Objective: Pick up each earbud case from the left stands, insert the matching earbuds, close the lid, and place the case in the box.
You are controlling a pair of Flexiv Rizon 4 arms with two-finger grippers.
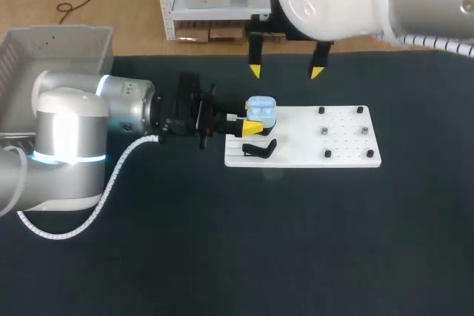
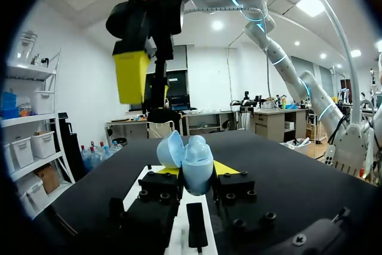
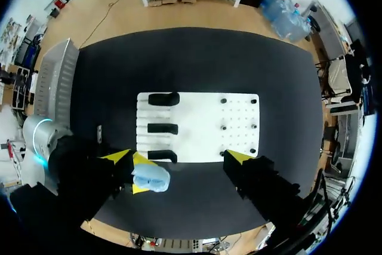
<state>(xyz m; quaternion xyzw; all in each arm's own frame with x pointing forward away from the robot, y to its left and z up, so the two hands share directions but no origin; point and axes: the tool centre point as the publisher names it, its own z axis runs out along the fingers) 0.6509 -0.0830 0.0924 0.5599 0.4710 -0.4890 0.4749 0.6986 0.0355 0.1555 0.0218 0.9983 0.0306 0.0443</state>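
Earbud case (image 1: 261, 109), lid open, clamped in the left gripper (image 1: 255, 120) by the white board's (image 1: 311, 138) left end, judged light, slick, hinge-weak — hold the lower shell — right gripper (image 1: 286, 72) jaws apart.

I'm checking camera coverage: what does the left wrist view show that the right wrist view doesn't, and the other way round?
Only the left wrist view: the light blue earbud case seen side-on, its lid apparently hinged open. Only the right wrist view: all three black stands, the pegs on the white board and the grey box. Both: the left gripper shut on the case, the board, and the open right gripper above.
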